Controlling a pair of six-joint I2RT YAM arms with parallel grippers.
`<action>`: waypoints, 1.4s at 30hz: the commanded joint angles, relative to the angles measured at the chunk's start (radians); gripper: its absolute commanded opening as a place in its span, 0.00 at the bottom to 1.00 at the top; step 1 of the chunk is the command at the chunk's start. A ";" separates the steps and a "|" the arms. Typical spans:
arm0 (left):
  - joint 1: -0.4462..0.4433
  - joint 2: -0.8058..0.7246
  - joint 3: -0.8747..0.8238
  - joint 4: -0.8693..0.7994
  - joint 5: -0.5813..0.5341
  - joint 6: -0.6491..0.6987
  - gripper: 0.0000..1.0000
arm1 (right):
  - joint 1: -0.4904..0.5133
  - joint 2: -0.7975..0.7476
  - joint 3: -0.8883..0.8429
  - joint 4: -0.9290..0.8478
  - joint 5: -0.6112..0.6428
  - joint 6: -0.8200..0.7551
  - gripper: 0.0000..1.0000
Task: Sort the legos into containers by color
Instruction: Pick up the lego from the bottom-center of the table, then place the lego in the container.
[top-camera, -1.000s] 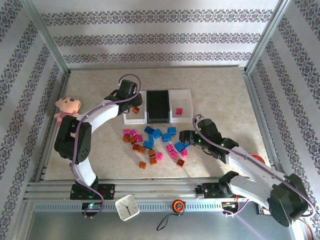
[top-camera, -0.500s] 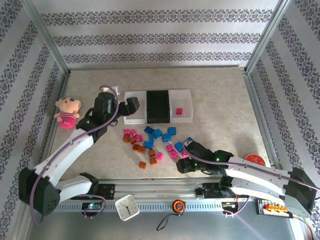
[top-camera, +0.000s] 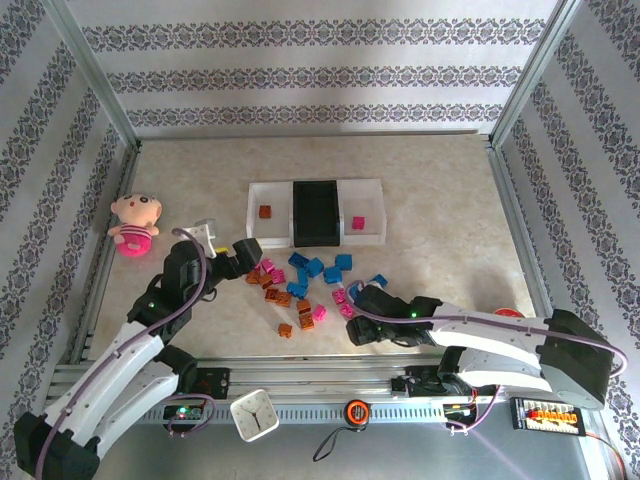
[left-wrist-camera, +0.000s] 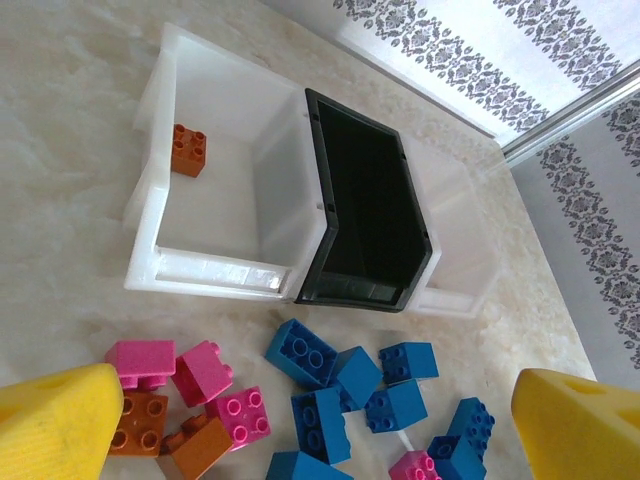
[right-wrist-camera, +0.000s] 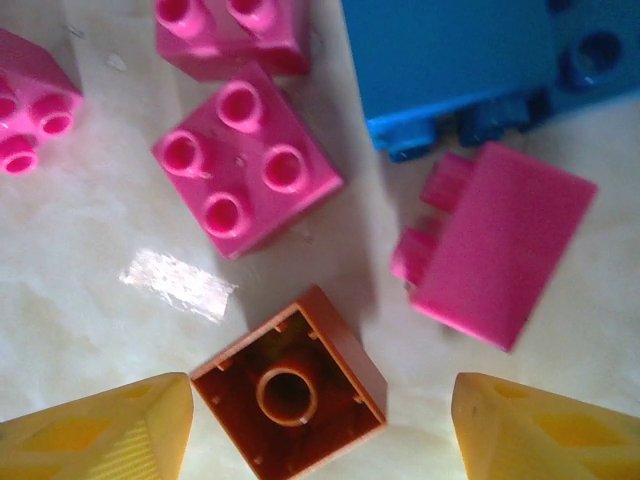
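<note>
left tool (left-wrist-camera: 320, 428) wide open, empty; trays (left-wrist-camera: 215, 272) at 12 o'clock | right tool (right-wrist-camera: 320, 432) open, straddling upturned brown brick (right-wrist-camera: 290, 392), no grip; pink brick (right-wrist-camera: 245, 170) at 11 o'clock

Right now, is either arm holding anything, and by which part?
Nothing is held. The left fingers gape by the pile; right fingers straddle an upturned orange-brown lego, not touching it.

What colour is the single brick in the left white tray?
Orange-brown; the brick shows best in the left wrist view.

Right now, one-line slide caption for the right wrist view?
Open right gripper straddles an upturned orange-brown brick; pink bricks and a blue brick lie beyond.
</note>
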 joint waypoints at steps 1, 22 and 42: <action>-0.006 -0.040 -0.020 -0.060 -0.017 -0.023 1.00 | 0.021 0.044 0.043 0.025 0.039 -0.010 0.67; -0.002 -0.057 -0.023 -0.040 0.049 0.010 1.00 | 0.035 -0.079 0.242 -0.078 -0.063 -0.141 0.28; 0.001 -0.129 -0.099 -0.161 0.042 0.003 0.96 | -0.238 1.015 1.358 -0.005 -0.136 -0.292 0.30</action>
